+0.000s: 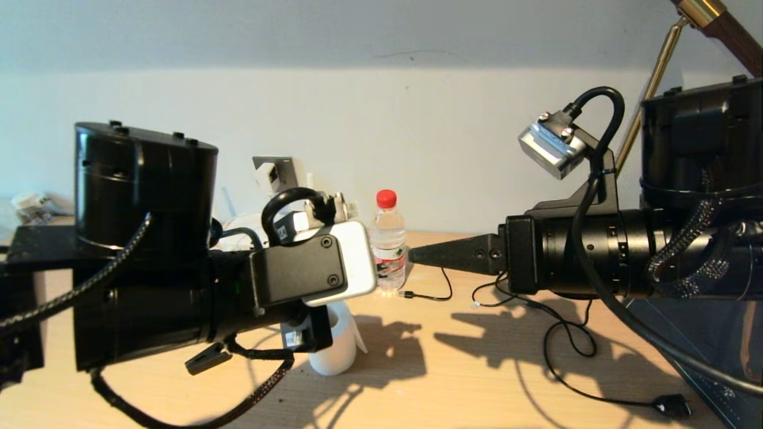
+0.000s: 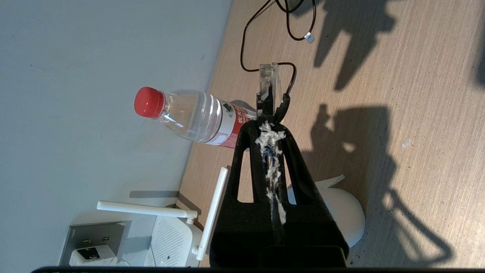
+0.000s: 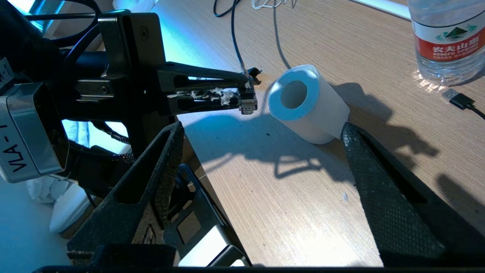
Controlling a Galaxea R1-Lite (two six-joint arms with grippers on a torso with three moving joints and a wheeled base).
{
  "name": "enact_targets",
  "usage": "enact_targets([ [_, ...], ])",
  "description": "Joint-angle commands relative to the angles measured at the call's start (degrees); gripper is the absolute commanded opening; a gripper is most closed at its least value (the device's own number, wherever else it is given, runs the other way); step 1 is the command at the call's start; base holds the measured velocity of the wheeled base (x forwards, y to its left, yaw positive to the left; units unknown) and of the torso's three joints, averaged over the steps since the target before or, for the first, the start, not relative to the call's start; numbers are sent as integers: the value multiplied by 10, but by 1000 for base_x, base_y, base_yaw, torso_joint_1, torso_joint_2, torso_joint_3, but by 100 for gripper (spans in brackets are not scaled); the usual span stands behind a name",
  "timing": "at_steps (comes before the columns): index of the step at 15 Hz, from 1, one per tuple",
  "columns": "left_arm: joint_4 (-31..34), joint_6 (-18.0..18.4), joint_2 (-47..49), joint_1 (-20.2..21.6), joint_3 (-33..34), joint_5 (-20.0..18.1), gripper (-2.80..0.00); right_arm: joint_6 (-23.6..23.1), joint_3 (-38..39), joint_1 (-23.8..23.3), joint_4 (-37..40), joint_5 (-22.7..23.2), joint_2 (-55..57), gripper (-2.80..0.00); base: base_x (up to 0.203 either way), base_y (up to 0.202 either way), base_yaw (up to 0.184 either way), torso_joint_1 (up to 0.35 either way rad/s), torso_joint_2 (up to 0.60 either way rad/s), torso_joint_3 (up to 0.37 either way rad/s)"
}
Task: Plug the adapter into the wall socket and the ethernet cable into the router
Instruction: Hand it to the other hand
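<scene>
Head view: the left arm reaches over the desk (image 1: 417, 369) in front of the water bottle (image 1: 388, 241), which serves here as the landmark. The wall socket (image 1: 285, 170) sits on the wall left of the bottle, with the adapter (image 1: 267, 177) seated in it. A white paper roll (image 1: 335, 342) lies on the desk below and left of the bottle. The right end effector (image 1: 426, 255) points at the bottle from its right side. A black cable runs over the desk right of the bottle.

Left wrist view: the left end effector (image 2: 269, 104) is clamped tight on the ethernet cable (image 2: 268, 81), whose clear plug sticks out past the fingertips, just beside the bottle's base. The router (image 2: 170, 237) stands against the wall below the bottle in the picture, next to the socket.

Right wrist view: the right end effector (image 3: 265, 151) has its fingers spread wide and holds nothing. Between them, the paper roll lies left of the bottle, and the left end effector holds the plug just beside the roll. A USB plug (image 3: 458, 100) lies near the bottle's base.
</scene>
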Motion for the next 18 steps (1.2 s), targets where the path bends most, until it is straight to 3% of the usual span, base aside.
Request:
enact_targets([
  [1, -7, 3, 15, -3, -11, 0, -280, -3, 4, 1, 0, 1, 0, 0, 0, 0, 0, 0, 0, 0],
  [8, -15, 6, 34, -27, -22, 1, -280, -4, 5, 6, -1, -3, 3, 0, 0, 0, 0, 0, 0, 0],
  [18, -20, 15, 23, -30, -19, 1, -280, 2, 3, 7, -2, 3, 8, 0, 0, 0, 0, 0, 0, 0],
])
